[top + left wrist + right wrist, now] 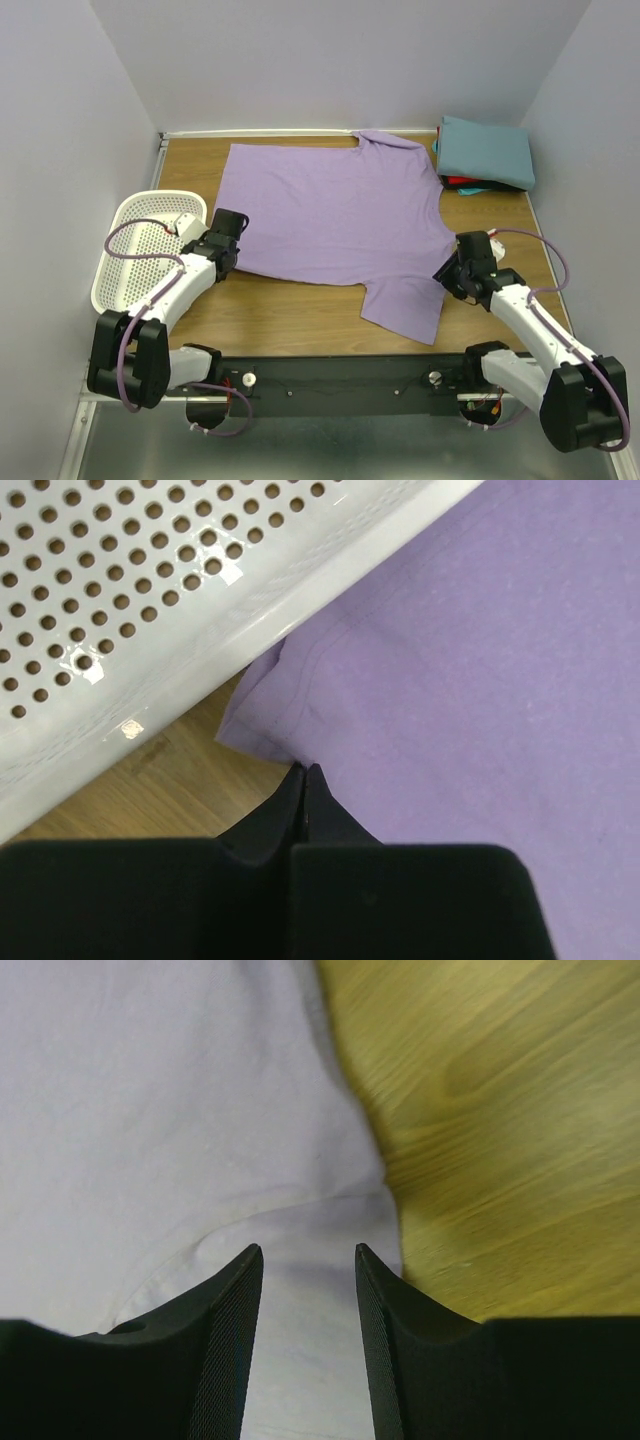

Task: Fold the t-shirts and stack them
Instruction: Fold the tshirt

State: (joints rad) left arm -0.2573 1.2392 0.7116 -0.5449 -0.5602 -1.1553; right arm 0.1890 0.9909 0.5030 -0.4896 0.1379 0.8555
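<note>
**Spread for folding:** the lavender t-shirt (335, 215) lies flat across the middle of the table (290, 315). Its long axis runs left to right in front of you, with the hem to the left and the shoulders to the right. One sleeve points near and the other far. Your next move turns on that lie, because each of your arms sits at one end of the garment.

Your left tool (305, 780) is at the near-left hem corner, just beside the rim of the white basket (330, 575). It is clenched tight, its tips meeting right at the cloth's edge. The wrist view does not show whether any hem is caught between them.

Your right tool (308, 1260) sits low over the near-right part of the shirt, about where the near sleeve joins the body. It is released and grasps nothing. Its jaws stand apart astride a seam, with bare wood just to their right.

The folded teal t-shirt (487, 150) rests on the red t-shirt (468, 186) in the far-right corner, just beside the lavender shirt's shoulder end. Your right arm is the nearer one to that stack. A lengthwise fold would likely need both near corners gripped and carried toward the far edge together.
</note>
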